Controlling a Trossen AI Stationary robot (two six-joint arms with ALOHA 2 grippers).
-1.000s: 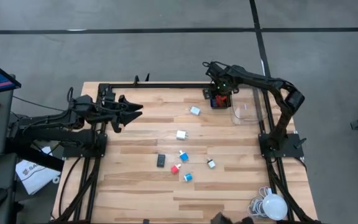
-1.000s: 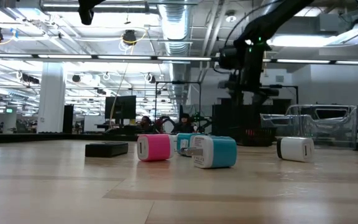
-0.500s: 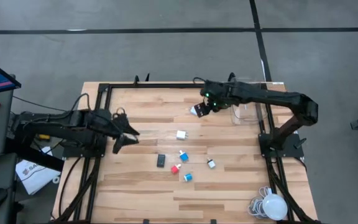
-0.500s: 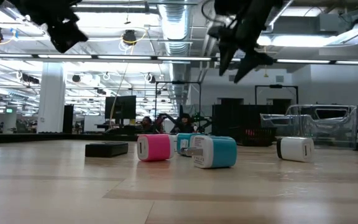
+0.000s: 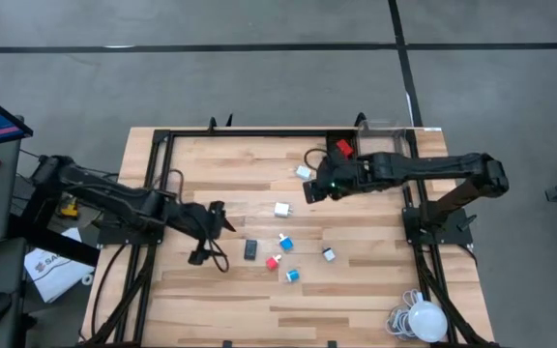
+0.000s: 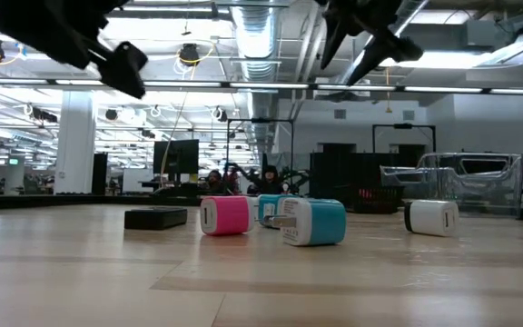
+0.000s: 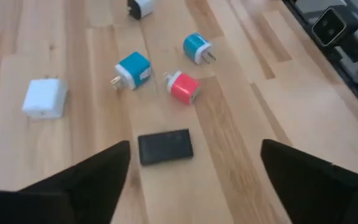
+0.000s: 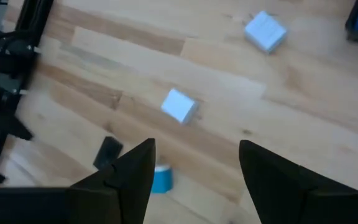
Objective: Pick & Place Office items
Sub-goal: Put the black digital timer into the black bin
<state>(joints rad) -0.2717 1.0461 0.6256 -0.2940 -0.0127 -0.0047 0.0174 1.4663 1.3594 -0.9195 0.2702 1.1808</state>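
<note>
Hovering over the table with the left gripper [image 5: 211, 232], fingers wide apart and holding nothing, lined up on the flat black piece [image 7: 165, 147] lying just ahead on the wood. Just beyond it, close together, a red block [image 7: 184, 87] and two blue blocks [image 7: 133, 68] [image 7: 197, 47], with a white block [image 7: 44, 98] off to one side. Likely to go wrong here by the closeness: coming down a little too far forward could push the red block with a fingertip and scatter the group. Hard also to grasp so low a piece; closing too high above the table would probably mean sliding over its top and lifting nothing, and pressing too low would mean scraping the boards. Farther along the table, raised above the wood with the right gripper [image 5: 309, 188], fingers likewise spread and empty, looking down at the same white block [image 8: 179, 105], with a light blue block [image 8: 265, 31] well apart from it. Risky to close on this white block while it sits at an angle to the fingers, since gripping across the corners could make it twist and jump away. Risky too, with both arms reaching toward the table's middle, to bring them near each other; better to keep them on separate pieces.
</note>
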